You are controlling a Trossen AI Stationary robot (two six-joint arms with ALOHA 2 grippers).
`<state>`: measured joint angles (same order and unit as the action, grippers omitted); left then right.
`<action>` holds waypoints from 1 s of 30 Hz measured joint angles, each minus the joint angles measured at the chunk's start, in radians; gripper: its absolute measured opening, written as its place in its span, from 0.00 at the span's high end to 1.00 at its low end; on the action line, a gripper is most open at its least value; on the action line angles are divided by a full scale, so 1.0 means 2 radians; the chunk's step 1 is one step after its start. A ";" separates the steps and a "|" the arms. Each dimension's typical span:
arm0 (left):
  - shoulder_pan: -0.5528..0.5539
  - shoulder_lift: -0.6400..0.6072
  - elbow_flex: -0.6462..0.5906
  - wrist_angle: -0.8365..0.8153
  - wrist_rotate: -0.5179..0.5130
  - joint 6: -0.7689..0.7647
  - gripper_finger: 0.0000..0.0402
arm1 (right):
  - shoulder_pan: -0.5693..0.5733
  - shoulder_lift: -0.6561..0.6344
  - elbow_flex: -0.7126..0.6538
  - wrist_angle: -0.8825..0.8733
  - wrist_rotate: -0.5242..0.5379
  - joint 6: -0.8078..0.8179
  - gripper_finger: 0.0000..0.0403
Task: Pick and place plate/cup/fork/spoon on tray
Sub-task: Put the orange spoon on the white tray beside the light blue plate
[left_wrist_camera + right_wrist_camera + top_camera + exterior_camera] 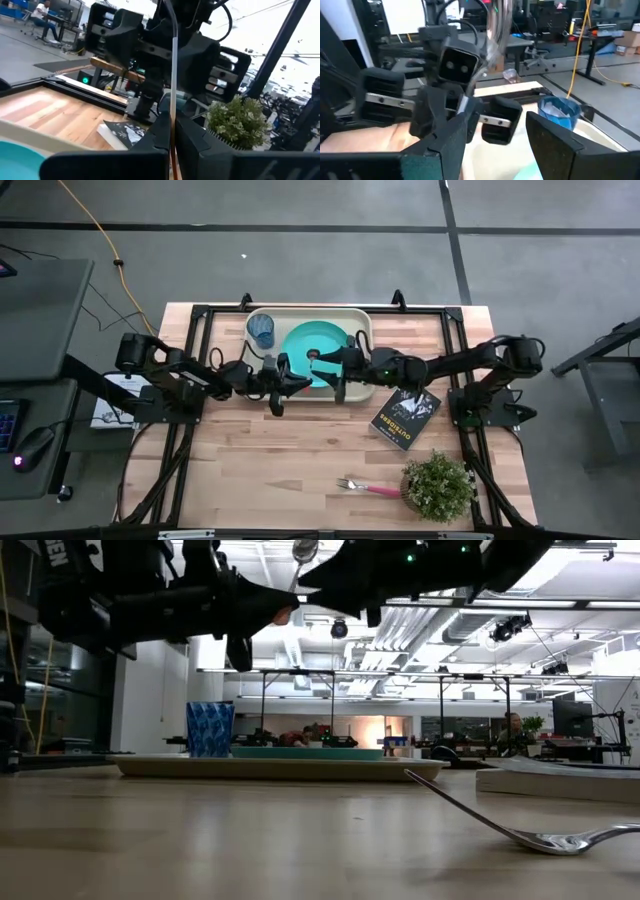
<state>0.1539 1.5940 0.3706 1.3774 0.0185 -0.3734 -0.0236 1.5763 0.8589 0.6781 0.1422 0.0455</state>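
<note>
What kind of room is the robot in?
Probably a robotics lab or workshop. Beyond the wooden table there are more framed workbenches, exposed ceiling pipes, a rolling office chair and a person sitting at a desk.

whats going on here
Two robot arms meet above the tray, which already holds the cup and plate. The left gripper is shut on the spoon, held upright; the right gripper is open, over the plate. The fork lies on the table.
</note>
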 joint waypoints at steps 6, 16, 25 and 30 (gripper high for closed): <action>-0.001 0.000 0.000 0.000 -0.006 0.000 1.00 | 0.010 -0.005 0.000 0.043 -0.006 0.001 0.51; -0.016 0.000 0.000 0.000 -0.022 0.009 1.00 | 0.009 -0.005 0.000 0.097 0.021 -0.003 0.54; -0.016 0.000 0.000 -0.002 -0.029 0.009 1.00 | 0.008 -0.005 0.000 0.095 0.045 -0.003 0.96; -0.016 0.000 0.000 -0.016 -0.029 0.034 1.00 | 0.009 -0.011 0.000 0.076 0.045 -0.005 0.97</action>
<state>0.1228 1.5932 0.3702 1.3456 -0.0394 -0.3047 -0.0065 1.5552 0.8593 0.8305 0.2324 0.0358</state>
